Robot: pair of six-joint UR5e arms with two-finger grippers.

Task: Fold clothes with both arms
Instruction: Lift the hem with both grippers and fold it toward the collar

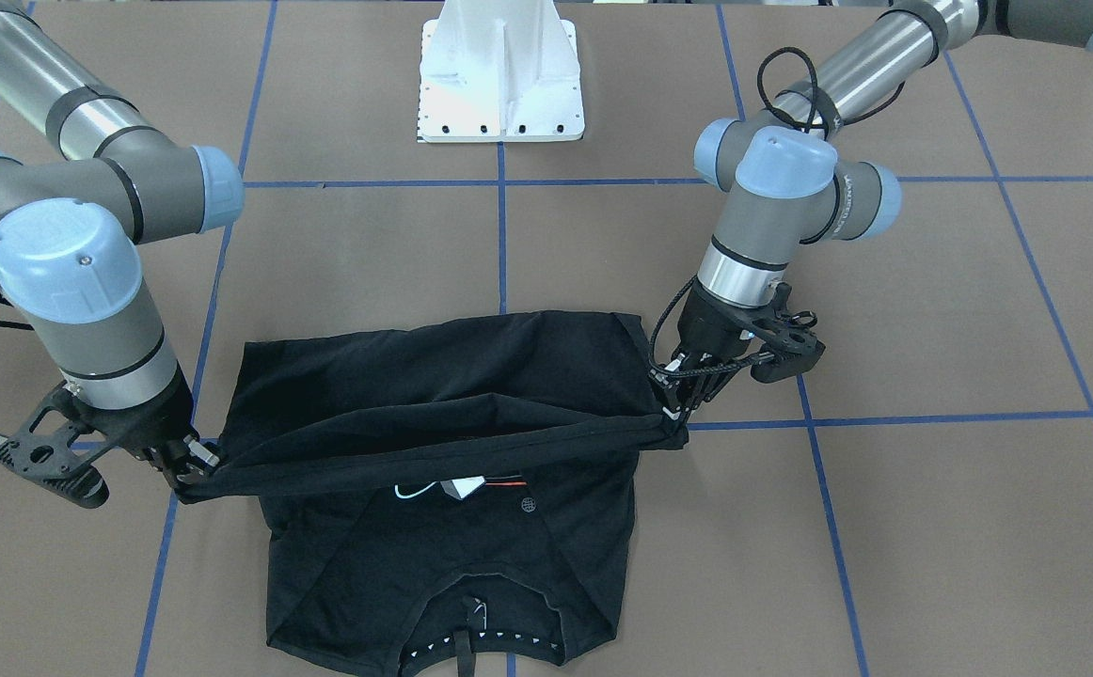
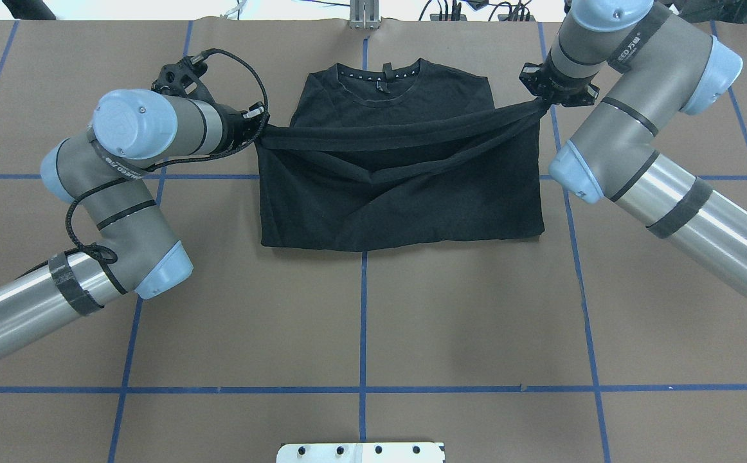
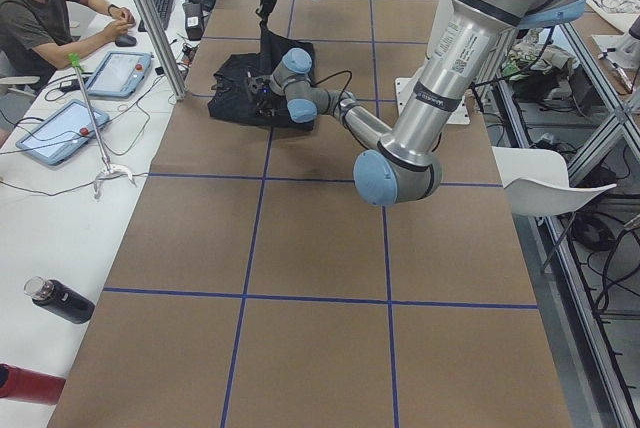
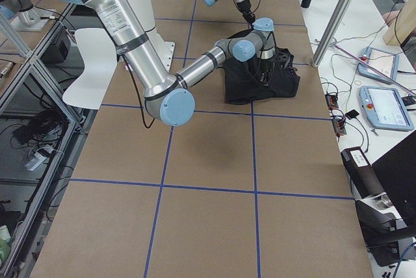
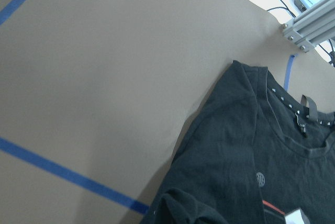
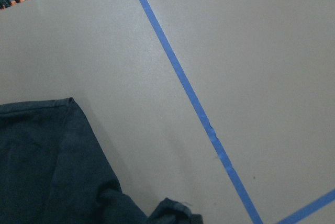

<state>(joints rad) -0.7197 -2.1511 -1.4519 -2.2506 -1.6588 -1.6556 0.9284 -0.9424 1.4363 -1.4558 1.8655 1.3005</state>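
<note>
1. The black T-shirt (image 2: 399, 206) lies at the middle of the brown surface (image 2: 373, 321), with its collar (image 2: 380, 77) on the side far from the robot.
2. The left pincer (image 2: 259, 132) is pressed together on a bottom corner of the shirt at its left edge, well above the surface.
3. The right pincer (image 2: 544, 103) is pinching the opposite corner at the right edge.
4. The hem (image 2: 399, 132) stretches between them as a taut band over the chest, with the lower half doubled over the upper.
5. A sliver of the chest print (image 1: 457, 487) shows beneath the band.
</note>
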